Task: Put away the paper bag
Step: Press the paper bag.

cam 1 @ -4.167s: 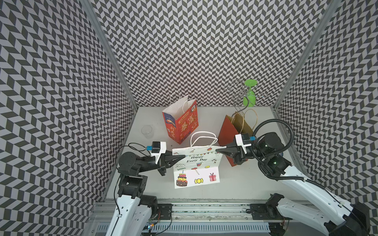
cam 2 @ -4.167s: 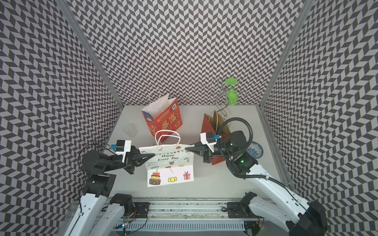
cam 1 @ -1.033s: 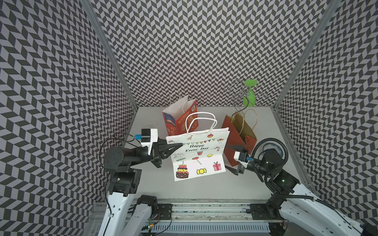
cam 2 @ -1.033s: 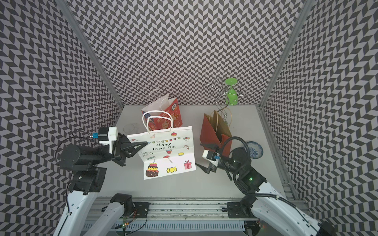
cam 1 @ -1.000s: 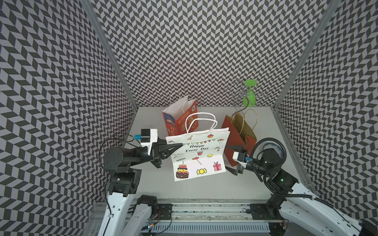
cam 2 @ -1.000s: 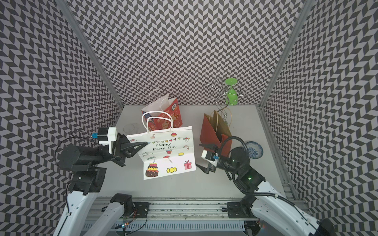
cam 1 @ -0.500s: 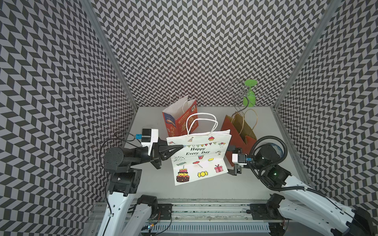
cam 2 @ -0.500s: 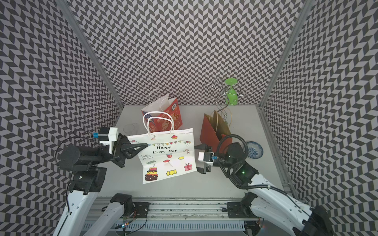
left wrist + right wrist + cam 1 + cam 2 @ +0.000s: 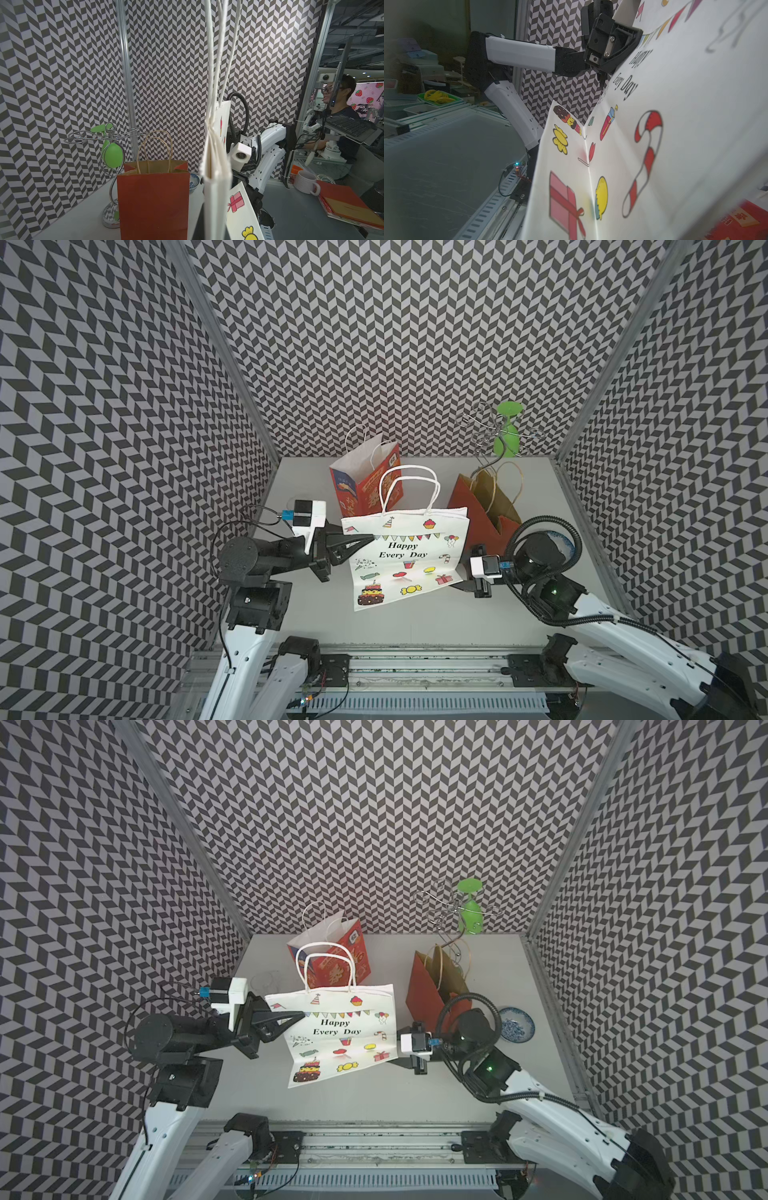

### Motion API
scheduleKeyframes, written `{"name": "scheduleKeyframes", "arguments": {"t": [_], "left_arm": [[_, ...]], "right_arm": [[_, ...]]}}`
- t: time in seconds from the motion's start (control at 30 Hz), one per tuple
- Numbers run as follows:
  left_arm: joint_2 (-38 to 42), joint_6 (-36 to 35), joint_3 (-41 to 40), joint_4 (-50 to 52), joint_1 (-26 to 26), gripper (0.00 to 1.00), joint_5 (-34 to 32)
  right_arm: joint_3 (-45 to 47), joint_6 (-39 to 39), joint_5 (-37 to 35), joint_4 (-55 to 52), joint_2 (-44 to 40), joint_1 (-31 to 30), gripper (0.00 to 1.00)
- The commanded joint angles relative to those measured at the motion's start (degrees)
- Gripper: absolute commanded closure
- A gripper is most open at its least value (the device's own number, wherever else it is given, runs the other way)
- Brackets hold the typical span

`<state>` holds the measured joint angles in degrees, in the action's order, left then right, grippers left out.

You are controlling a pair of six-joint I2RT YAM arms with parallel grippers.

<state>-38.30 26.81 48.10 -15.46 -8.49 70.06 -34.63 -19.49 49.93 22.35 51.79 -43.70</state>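
While held tilted at frame centre, white paper bag [image 9: 409, 556]: upper left edge pinched in closed left gripper [image 9: 365, 538]; right gripper [image 9: 465, 580] at lower right edge, jaw width hidden, cannot tell.

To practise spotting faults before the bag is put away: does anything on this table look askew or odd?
The white gift bag is held crooked: the left gripper pinches only one upper corner, so its top and bottom edges slant. Nothing else stands out.
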Motion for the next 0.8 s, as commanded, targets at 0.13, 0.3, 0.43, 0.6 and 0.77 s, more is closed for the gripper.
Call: {"name": "scheduleKeyframes", "arguments": {"t": [0.13, 0.3, 0.43, 0.6, 0.77], "left_arm": [[2.0, -0.2, -2.8, -1.6, -0.9, 1.00, -4.9], [2.5, -3.1, -3.1, 0.7, -1.0, 0.84, -9.0], [5.2, -5.0, -3.7, -1.6, -1.4, 0.38, -11.0], [10.4, -13.4, -2.6, 6.0, -1.6, 0.08, -24.3], [17.3, -17.8, -4.2, 11.3, -1.6, 0.06, -38.9]], "right_arm": [[-1.3, -0.3, -0.2, 2.0, 0.2, -0.3, 0.93], [-1.0, 1.4, -2.5, 1.2, -1.3, -0.3, 1.00], [-0.3, 3.6, -6.0, 1.7, -2.4, -0.3, 1.00], [-1.4, 4.0, -7.4, -1.0, -2.7, -0.3, 1.00], [-2.4, 4.2, -13.2, -1.8, -3.9, -0.2, 1.00]]}}
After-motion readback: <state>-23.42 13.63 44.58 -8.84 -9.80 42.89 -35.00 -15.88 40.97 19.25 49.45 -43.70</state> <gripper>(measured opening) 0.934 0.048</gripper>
